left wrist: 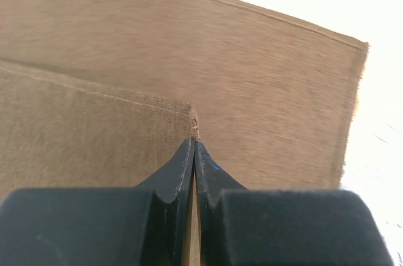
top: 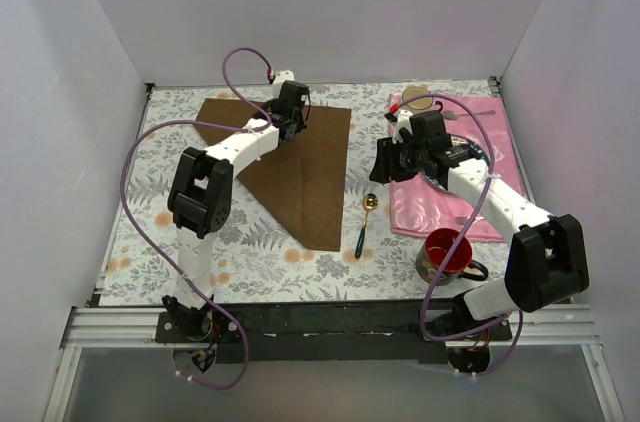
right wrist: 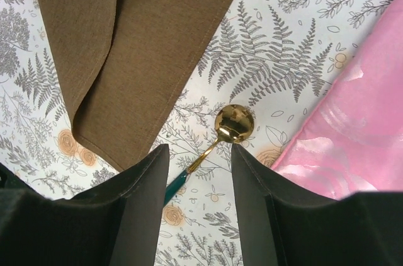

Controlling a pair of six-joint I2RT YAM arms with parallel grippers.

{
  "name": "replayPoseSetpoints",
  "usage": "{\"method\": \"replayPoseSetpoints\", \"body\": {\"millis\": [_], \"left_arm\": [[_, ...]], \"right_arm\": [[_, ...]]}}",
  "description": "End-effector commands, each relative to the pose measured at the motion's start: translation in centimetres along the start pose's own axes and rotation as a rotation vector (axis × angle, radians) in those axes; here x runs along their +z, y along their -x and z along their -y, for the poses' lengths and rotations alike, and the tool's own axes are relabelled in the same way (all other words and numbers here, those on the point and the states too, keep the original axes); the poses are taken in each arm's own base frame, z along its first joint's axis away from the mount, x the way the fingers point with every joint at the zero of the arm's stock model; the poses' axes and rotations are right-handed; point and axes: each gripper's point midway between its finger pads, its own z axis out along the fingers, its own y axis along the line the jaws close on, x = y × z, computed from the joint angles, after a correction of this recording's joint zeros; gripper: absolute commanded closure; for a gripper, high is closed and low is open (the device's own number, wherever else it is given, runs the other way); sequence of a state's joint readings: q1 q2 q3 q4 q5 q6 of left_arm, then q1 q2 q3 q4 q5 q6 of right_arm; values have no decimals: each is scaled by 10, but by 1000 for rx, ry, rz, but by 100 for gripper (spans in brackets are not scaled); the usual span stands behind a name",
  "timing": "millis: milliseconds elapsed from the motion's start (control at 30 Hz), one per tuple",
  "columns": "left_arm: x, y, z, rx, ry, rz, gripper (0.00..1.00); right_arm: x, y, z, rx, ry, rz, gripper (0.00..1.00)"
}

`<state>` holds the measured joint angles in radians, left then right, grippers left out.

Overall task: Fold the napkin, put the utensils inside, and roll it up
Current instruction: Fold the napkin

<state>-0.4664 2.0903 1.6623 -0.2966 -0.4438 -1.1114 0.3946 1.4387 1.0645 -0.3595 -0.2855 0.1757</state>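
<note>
The brown napkin lies on the floral tablecloth, partly folded over itself into an angled shape. My left gripper is at its far part, shut on a folded corner of the cloth; the left wrist view shows the closed gripper pinching the napkin. The gold-bowled spoon with a dark green handle lies just right of the napkin's near corner. My right gripper hovers open and empty over it; the right wrist view shows that gripper, the spoon's bowl and the napkin.
A pink placemat lies at the right, under my right arm. A red mug stands at its near edge. A round beige object and a silver utensil lie at the far right. White walls enclose the table.
</note>
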Motion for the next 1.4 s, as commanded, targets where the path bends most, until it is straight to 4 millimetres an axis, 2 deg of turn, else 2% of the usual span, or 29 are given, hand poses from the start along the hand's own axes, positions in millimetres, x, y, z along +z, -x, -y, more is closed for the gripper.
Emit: {"method": "replayPoseSetpoints", "body": {"millis": [0,267,300,533,667,833,1000,1367], "left_arm": [[-12,35,39,48,-98,100,100],[-5,32,81,89,-168,118,100],[-6,37,85,90,-176,134,100],[-2,47,106,102,-205,177,100],[1,44,117,113,-227,184,100],[6,44,123,119,-226,200,100],[9,55,129,112,-230,235,100],[28,54,140,137,-238,260,100]], "right_arm": [[-14,21,-1,-25,-13,60,47],[-15,22,2,-19,-20,53,47],[-15,22,3,-19,-25,51,47],[-14,21,5,-17,-25,49,47],[-11,19,6,-16,-25,39,47],[-10,18,7,-15,-24,37,47],[-6,13,6,-4,-9,22,47],[-1,9,5,4,6,3,47]]}}
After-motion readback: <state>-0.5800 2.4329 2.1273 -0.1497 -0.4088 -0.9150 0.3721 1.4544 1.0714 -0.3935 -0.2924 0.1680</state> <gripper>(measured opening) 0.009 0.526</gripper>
